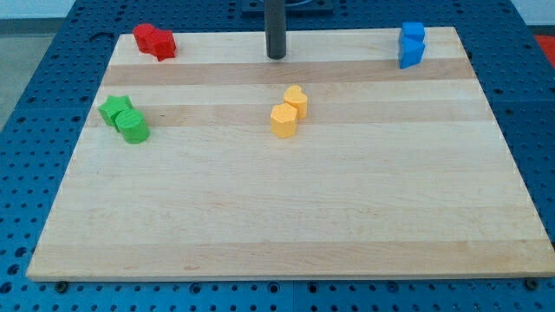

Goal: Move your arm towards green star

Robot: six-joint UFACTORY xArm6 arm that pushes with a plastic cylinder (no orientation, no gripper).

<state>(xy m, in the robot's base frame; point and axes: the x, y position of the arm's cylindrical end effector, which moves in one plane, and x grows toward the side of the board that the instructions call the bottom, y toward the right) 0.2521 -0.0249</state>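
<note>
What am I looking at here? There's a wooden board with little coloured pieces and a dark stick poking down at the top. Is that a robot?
Yes. The dark stick is the end of a robot arm: a plain rod with no hand or claw. My tip, its lower end, slides over the wooden board and nudges blocks about; it holds nothing. There is only this one picture, from a camera looking down at the board.

The blocks sit in four pairs: two red blocks at the view's top left, two blue blocks at the top right, two yellow blocks near the middle, and at the left a green star touching a green round block.

The tip stands at the top centre, touching nothing. Its goal, the star, lies away to the lower left.
</note>
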